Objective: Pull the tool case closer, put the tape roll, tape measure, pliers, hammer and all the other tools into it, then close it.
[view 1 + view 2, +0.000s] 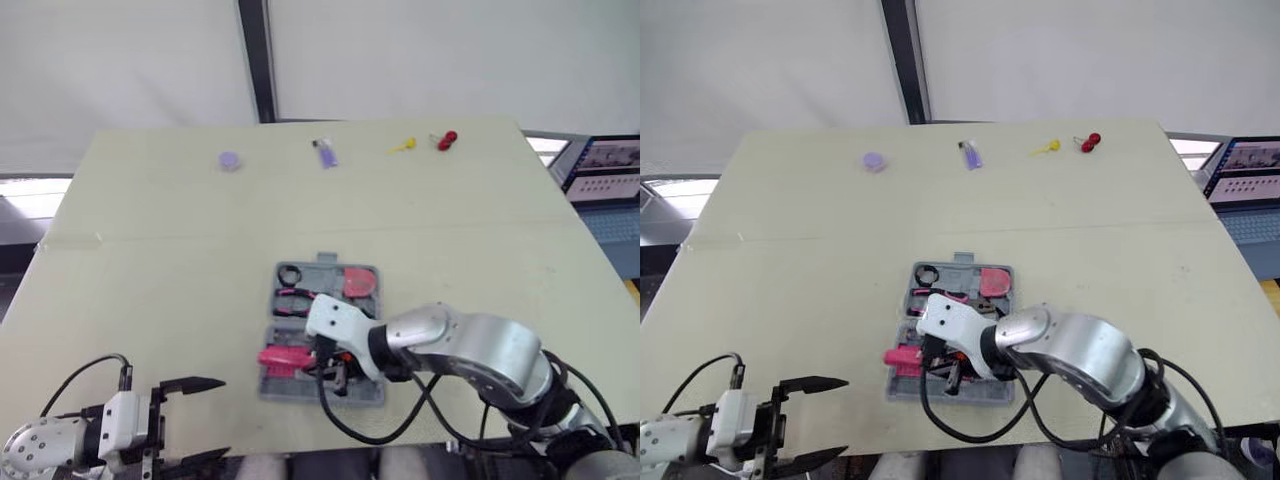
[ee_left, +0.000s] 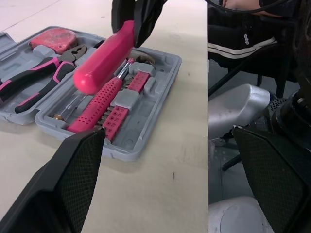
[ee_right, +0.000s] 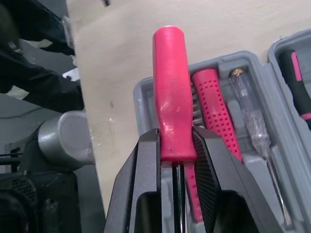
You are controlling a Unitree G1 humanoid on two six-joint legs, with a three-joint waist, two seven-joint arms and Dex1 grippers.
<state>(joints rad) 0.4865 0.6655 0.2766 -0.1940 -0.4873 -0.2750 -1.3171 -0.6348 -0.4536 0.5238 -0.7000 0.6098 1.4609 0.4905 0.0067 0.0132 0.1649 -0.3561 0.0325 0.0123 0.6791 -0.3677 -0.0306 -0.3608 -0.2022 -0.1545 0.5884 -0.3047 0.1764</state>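
Pale table point(image 1: 150, 250) seen from above. Open grey case point(image 2: 146, 136) lying flat at 6 o'clock of the table's middle, near the front edge.

In the far half of the case: black tape roll point(image 1: 290, 274) at 11 o'clock, red tape measure point(image 1: 358, 282) at 1 o'clock, pink-and-black pliers point(image 1: 293, 300) just on the near side of the roll. In the near half: dotted pink hammer point(image 2: 97, 104) and clear tester point(image 3: 252, 126), lying side by side in their slots.

Right gripper point(image 3: 175, 133) over the near half, pinching a screwdriver point(image 3: 170, 73) by its pink handle, black fingers point(image 3: 146, 165) pressed to both sides. Handle slanted above the hammer, free end pointing toward 9 o'clock.

Left gripper point(image 1: 205, 418) at 8 o'clock of the case, well apart from it, spread wide and holding nothing.

Along the far edge, at 12 o'clock and well apart from the case, a loose row: purple disc point(image 1: 230, 160), purple piece point(image 1: 325, 153), yellow piece point(image 1: 402, 146), red piece point(image 1: 447, 139).
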